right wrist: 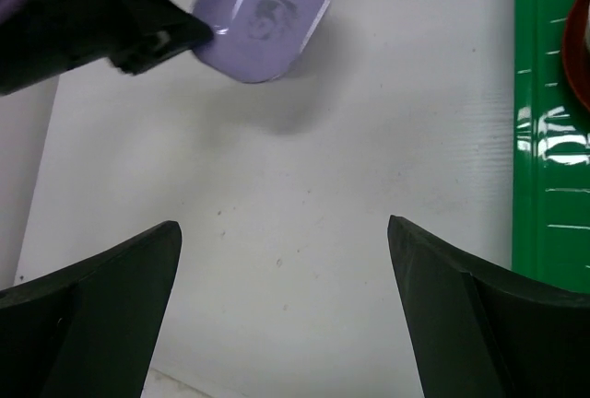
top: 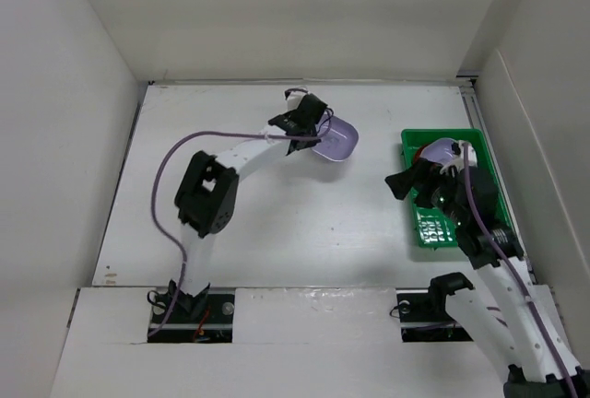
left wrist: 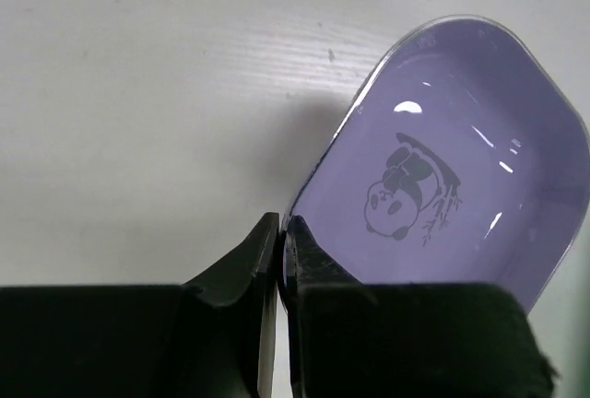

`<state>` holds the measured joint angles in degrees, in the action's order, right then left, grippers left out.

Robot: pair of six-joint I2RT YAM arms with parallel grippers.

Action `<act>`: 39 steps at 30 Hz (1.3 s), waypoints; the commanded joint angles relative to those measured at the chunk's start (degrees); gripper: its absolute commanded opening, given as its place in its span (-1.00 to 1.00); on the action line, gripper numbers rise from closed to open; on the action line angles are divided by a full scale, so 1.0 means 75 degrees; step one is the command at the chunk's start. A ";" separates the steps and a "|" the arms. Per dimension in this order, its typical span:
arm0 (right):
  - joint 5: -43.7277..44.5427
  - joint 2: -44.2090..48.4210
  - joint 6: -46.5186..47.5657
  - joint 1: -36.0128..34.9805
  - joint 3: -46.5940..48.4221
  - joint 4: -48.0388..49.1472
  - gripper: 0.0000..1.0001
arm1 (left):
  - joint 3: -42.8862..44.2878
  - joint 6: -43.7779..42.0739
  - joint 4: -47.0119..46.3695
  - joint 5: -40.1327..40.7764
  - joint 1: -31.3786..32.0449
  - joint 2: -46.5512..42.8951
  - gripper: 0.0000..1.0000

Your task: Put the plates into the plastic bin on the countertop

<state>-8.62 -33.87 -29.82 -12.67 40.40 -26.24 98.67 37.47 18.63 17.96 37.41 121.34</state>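
Nearest, the right gripper point(right wrist: 284, 225) hangs with its jaws wide and empty over the bare worktop point(top: 277, 232), just beside the plastic bin point(top: 431, 230). At the bin's far end lies a red-orange plate point(right wrist: 581, 48) with a paler dish seemingly on it; how many are stacked there cannot be told. Farther off, the left gripper point(left wrist: 283, 232) has its jaws pinched on the rim of a lavender dish point(left wrist: 452, 168), well apart from the bin and toward the far wall. No other plate shows loose on the worktop, so this dish looks like the last one left to carry over and set inside.
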 commanded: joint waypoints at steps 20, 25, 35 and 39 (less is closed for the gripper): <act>0.2122 -0.4508 -0.1332 -0.2483 0.1468 0.2468 0.52 | -0.2738 0.0850 0.1359 0.2679 0.2489 -0.4986 -1.00; 0.2204 -0.4508 -0.1332 -0.2483 0.1468 0.2397 0.35 | -0.2738 0.0851 0.1277 0.2611 0.2489 -0.5244 -1.00; 0.2861 -0.4812 -0.1415 -0.2437 0.1948 0.1742 -1.00 | -0.2809 0.0781 0.1184 0.2540 0.2489 -0.5654 0.50; 0.2698 -0.4883 -0.1063 -0.1024 0.2172 0.1483 -1.00 | -0.2985 0.0781 0.1534 0.2633 0.2489 -0.6239 0.99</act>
<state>9.85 -70.76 -39.66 -27.09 53.21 -14.61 76.47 42.96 29.19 36.03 55.92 80.01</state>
